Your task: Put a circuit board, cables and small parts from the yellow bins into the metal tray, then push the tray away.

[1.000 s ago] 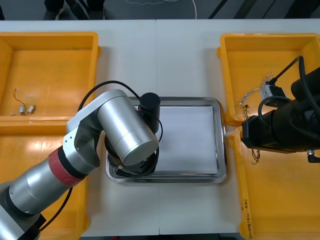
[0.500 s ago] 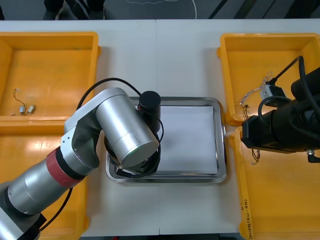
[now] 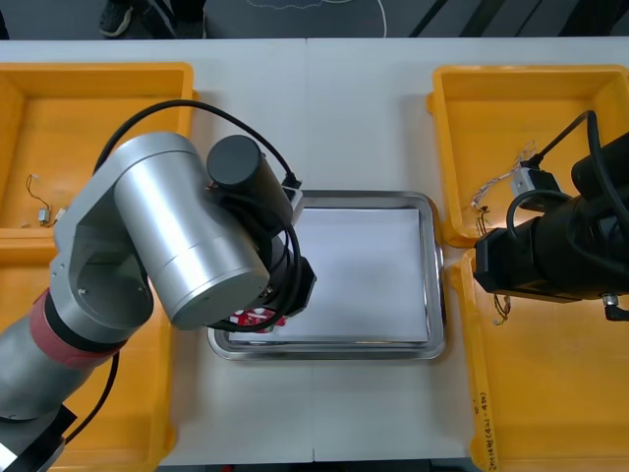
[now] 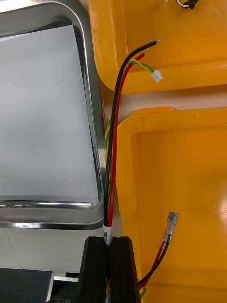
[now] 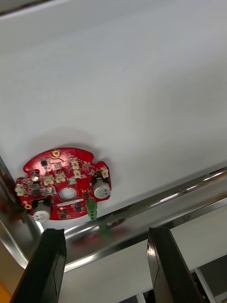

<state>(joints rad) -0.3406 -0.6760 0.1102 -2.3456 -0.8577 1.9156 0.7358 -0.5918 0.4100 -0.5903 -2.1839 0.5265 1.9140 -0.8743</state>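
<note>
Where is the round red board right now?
The round red circuit board lies flat in the near left corner of the metal tray, on its white inside, just beyond the open left claw. The right claw holds cables by the right bins.

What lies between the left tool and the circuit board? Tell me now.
The metal tray's shiny rim, seen in the left wrist view; the open left tool hangs apart from the red circuit board.

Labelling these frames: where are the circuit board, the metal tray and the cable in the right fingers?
circuit board (image 5: pixel 66 184): left wrist view, red face.
metal tray (image 3: pixel 433 275): front view, right rim.
cable (image 4: pixel 112 142): right wrist view, mid-length.
</note>
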